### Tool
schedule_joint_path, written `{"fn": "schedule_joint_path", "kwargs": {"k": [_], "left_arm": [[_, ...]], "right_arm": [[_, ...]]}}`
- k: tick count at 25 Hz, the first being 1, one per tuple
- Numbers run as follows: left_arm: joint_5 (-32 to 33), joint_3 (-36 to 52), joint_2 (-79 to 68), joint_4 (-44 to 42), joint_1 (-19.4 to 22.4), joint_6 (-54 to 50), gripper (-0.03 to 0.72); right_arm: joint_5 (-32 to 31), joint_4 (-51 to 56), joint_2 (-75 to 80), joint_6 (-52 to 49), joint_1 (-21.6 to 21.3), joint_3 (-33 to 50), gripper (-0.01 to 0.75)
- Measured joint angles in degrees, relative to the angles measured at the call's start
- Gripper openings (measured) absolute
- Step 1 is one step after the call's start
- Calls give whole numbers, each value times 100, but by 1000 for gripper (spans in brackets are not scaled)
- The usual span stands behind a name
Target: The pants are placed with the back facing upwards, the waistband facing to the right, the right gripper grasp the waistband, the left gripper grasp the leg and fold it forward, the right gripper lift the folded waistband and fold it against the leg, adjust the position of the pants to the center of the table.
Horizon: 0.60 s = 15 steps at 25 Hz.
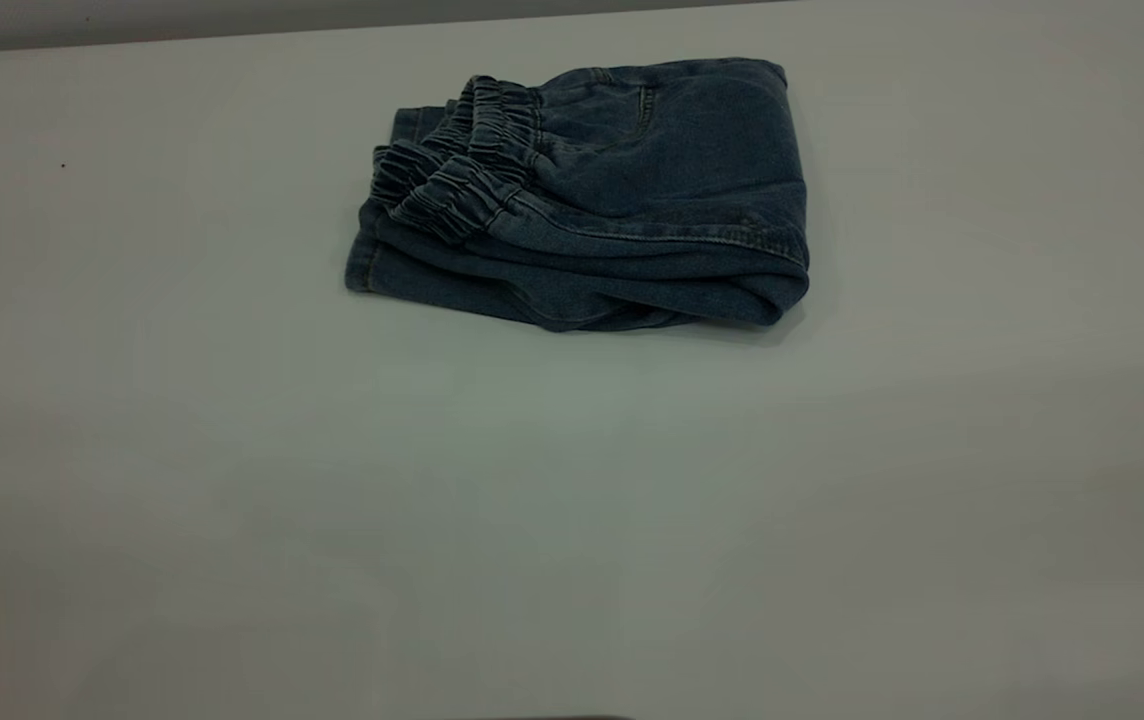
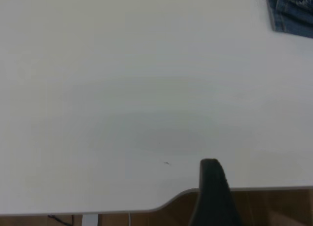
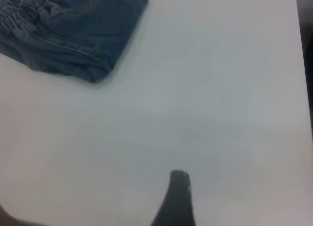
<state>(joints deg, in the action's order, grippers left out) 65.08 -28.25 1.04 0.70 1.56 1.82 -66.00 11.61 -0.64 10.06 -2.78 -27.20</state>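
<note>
Here, only one dark finger of the left pincer shows, above the near edge of the pale grey counter; whether it is open cannot be told. Likewise the right pincer, one finger over bare counter. Neither holds anything. Well apart, the folded blue denim pants lie toward the far side, gathered elastic waistband on top at the left.

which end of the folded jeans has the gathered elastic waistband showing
The left end of the folded blue denim pants: the ruffled elastic waistband lies there; the right end is a smooth fold.
</note>
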Motion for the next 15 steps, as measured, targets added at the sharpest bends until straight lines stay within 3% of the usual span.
{"fn": "schedule_joint_path", "kwargs": {"k": [4, 10, 15], "left_arm": [[0, 0, 0, 0, 0, 0, 442], [0, 0, 0, 0, 0, 0, 442], [0, 0, 0, 0, 0, 0, 442]], "right_arm": [[8, -144, 0, -165, 0, 0, 569], [59, -961, 0, -1206, 0, 0, 569], [67, -926, 0, -1006, 0, 0, 569]]}}
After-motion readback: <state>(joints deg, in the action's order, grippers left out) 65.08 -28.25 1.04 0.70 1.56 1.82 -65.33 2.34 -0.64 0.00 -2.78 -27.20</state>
